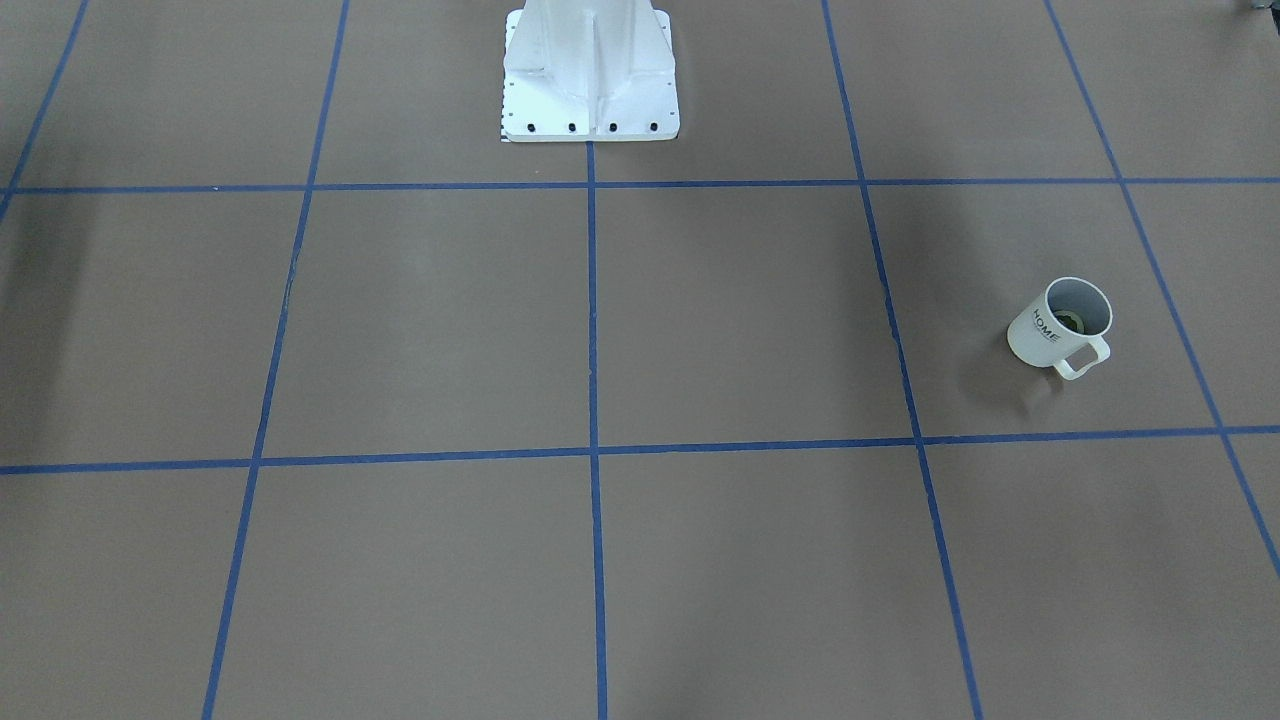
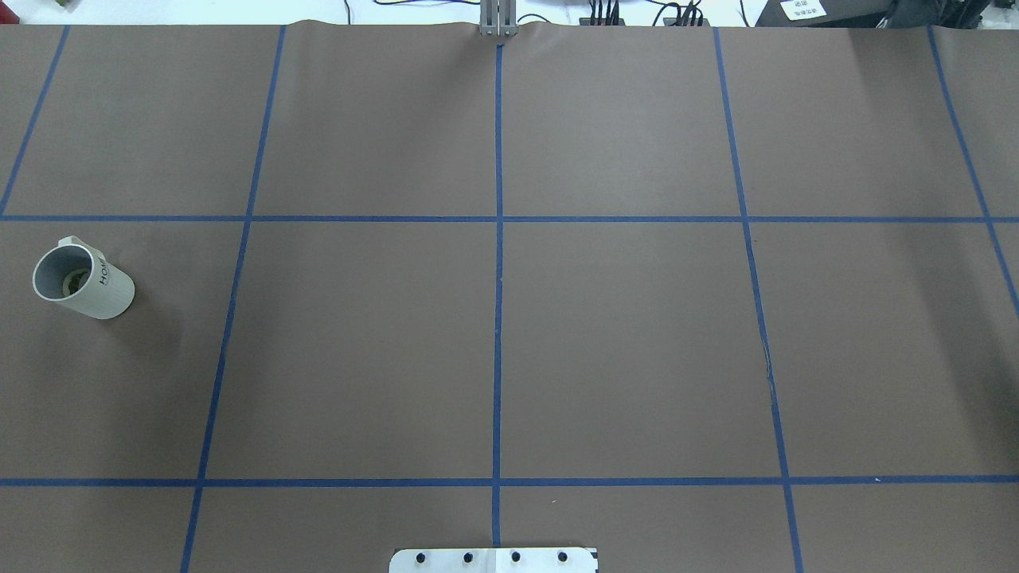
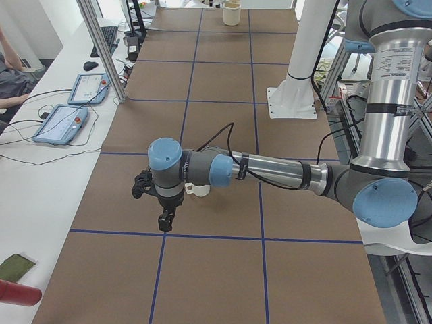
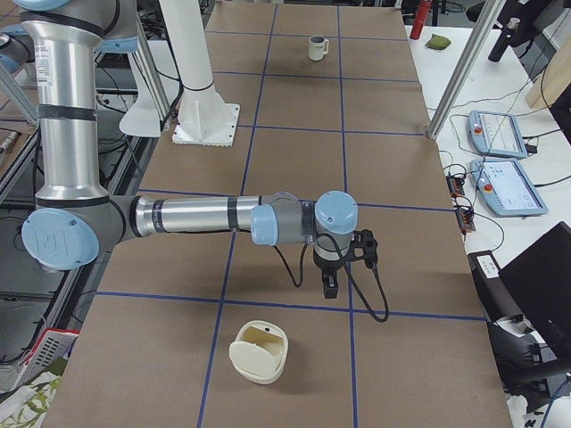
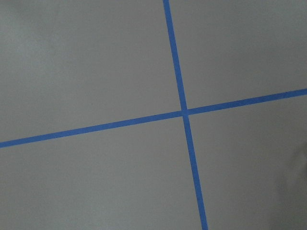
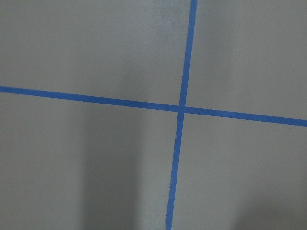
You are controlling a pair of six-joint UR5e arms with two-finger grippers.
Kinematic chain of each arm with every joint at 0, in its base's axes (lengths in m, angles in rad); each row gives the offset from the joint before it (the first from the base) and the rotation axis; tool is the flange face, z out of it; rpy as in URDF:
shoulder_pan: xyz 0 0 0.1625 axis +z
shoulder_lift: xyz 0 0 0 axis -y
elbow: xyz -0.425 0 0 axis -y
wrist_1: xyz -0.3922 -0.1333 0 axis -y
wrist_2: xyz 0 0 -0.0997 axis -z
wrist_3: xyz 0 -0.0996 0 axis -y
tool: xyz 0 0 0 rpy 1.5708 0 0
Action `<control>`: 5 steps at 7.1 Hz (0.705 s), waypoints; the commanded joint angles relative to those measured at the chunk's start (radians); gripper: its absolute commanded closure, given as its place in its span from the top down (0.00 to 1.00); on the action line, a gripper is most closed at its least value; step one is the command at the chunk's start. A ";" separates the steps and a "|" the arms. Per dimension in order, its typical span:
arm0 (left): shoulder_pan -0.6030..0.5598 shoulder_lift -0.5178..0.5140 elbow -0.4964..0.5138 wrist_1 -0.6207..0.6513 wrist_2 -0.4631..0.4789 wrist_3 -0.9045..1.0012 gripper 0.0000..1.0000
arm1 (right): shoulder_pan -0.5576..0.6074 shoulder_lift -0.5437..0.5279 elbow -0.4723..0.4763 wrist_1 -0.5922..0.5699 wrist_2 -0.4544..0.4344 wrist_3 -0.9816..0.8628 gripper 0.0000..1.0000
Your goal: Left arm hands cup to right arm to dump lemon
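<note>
The white cup (image 1: 1058, 325) with black "HOME" lettering stands upright on the brown table, far on the robot's left side (image 2: 83, 281). The yellow-green lemon (image 1: 1073, 322) lies at its bottom (image 2: 76, 280). In the exterior left view the left arm's wrist partly hides the cup (image 3: 199, 190), and the left gripper (image 3: 164, 221) hangs fingers down just nearer the camera than it. The right gripper (image 4: 329, 287) points down over the table's other end, far from the cup (image 4: 316, 47). I cannot tell whether either gripper is open or shut. Both wrist views show only bare table and blue tape.
The white pedestal base (image 1: 590, 75) stands at the robot's side of the table. A cream container (image 4: 259, 352) stands upright near the right end. A side bench carries tablets (image 3: 61, 121) and cables, with a person's arm (image 3: 10, 67) beside it.
</note>
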 commanded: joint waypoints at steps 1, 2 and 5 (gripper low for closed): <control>0.041 -0.005 -0.062 -0.010 -0.033 -0.003 1.00 | 0.000 0.002 0.017 0.001 -0.002 -0.001 1.00; 0.072 0.000 -0.050 -0.008 -0.105 -0.069 1.00 | 0.002 0.005 0.037 0.001 -0.002 0.000 1.00; 0.260 0.056 -0.059 -0.292 -0.098 -0.678 1.00 | -0.008 -0.021 -0.004 0.117 0.022 -0.003 1.00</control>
